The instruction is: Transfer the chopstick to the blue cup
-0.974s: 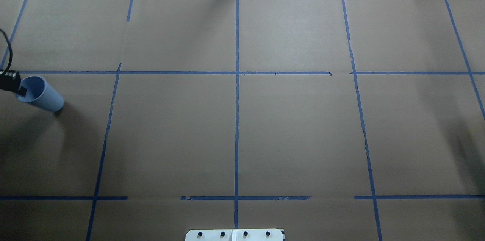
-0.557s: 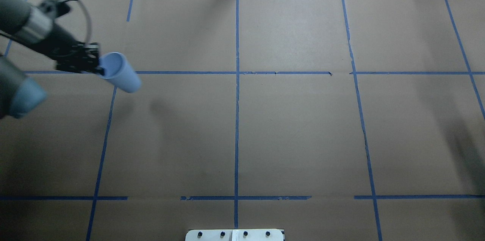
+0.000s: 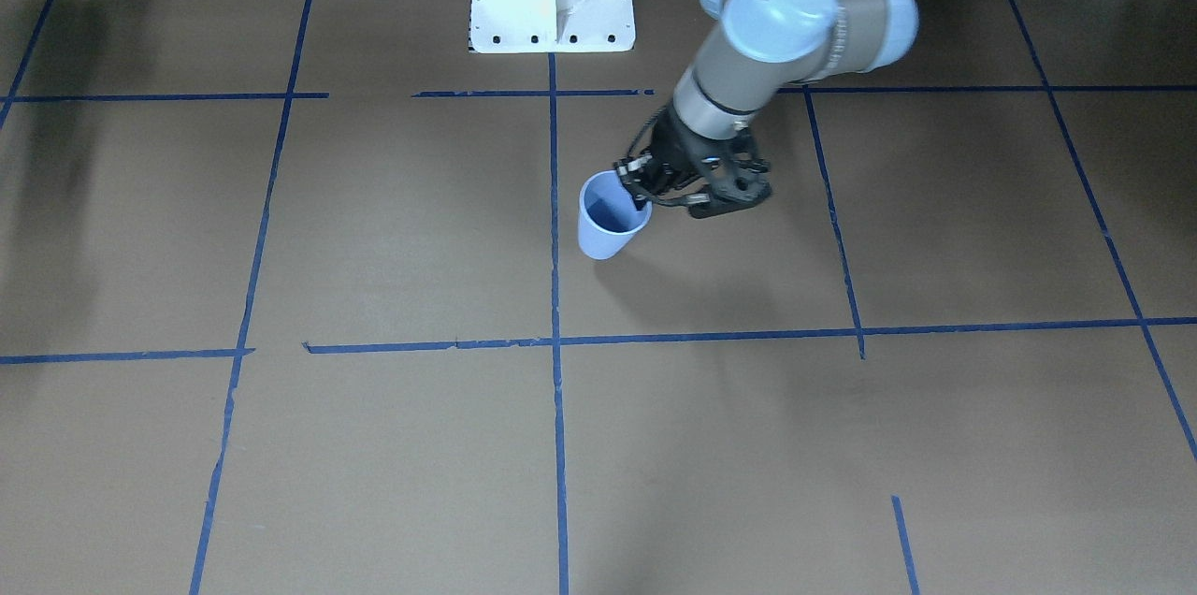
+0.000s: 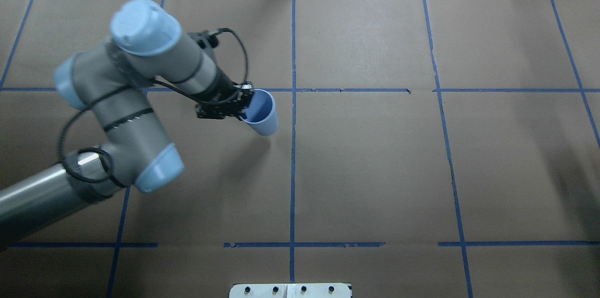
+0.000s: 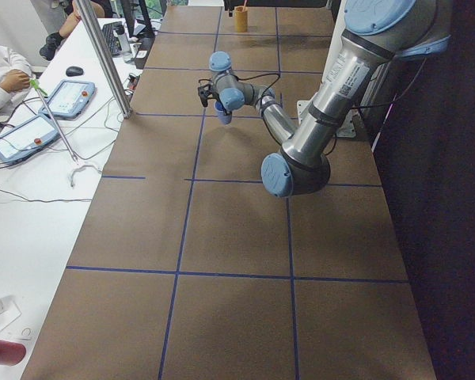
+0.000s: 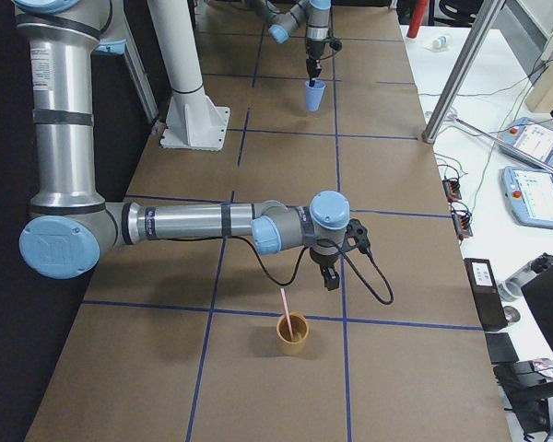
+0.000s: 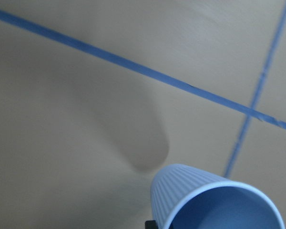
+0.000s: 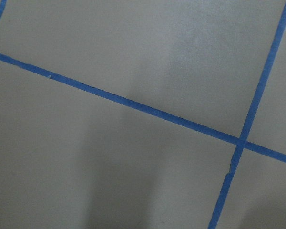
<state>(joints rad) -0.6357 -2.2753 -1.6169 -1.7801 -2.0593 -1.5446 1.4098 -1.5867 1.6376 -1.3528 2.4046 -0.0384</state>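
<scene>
From across the desk [image 3: 374, 230], my left gripper [image 3: 640, 187] is clamped on the rim of the blue cup [image 3: 608, 223], one finger inside the wall and one outside. The cup is upright, mouth up, just beside the middle tape line [image 3: 554, 314].

From overhead the same pinch shows, with the cup's shadow lying a little off its base, so I judge it is hanging just clear of the desk.

Along the desk from my left end the cup is small in my near arm's grip, and a tan cup [image 5: 241, 20] stands at the far end.

From my right end, the chopstick [image 6: 285, 304] stands leaning in that tan cup, well apart from the blue one. My right gripper [image 6: 331, 282] hovers just above and beside it; I cannot tell whether its jaws are apart or together.

My left wrist camera shows the cup's ribbed side and open mouth. My right wrist camera shows only desk and tape.

The cup looks thin and light, so an easy squeeze on the rim should do. The chopstick looks stiff, light and smooth, and it could swivel in a pinch. I would take it on the part above the tan cup's rim and lift straight up.
</scene>
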